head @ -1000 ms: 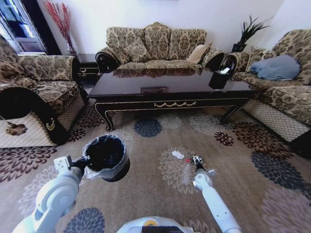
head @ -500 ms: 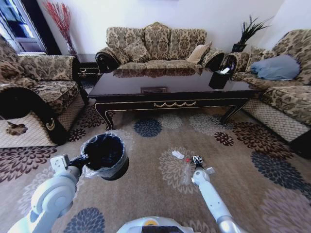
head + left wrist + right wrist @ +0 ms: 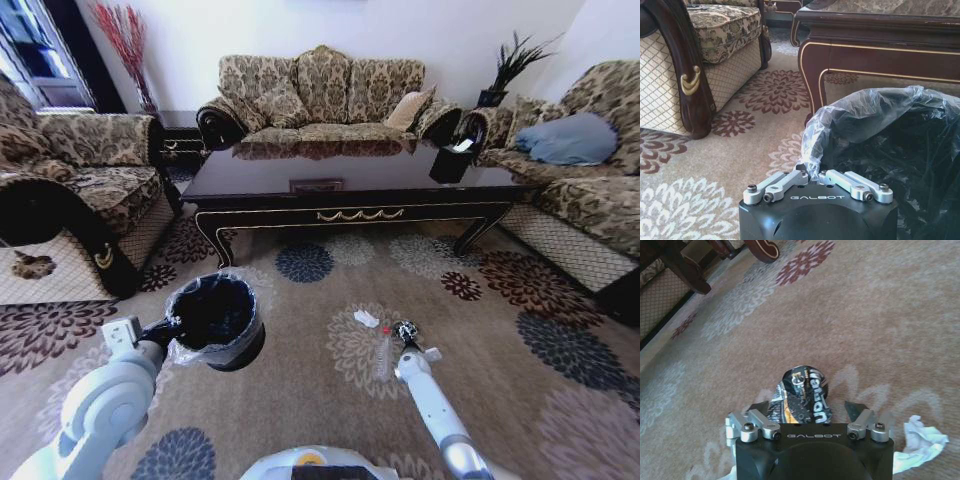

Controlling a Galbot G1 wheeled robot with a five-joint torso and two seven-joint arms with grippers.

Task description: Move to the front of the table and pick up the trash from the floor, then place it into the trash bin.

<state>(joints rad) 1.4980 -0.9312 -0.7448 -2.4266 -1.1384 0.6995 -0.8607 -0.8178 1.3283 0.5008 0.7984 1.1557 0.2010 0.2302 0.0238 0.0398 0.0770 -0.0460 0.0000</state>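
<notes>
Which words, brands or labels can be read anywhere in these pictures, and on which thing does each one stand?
"GALBOT": on the black body of the left claw, which is shut on the trash bin bag rim.
"GALBOT": on the black body of the right claw, open around the crushed can.
Crushed can: white print shows, but upside down and creased, so it cannot be read surely.
Black holder on the table: too small to read.

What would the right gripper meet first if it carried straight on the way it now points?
Most likely the dark shiny piece of trash lying on the floor: the right gripper points down with its open fingers either side of it. Depth is unclear, so contact cannot be judged.
</notes>
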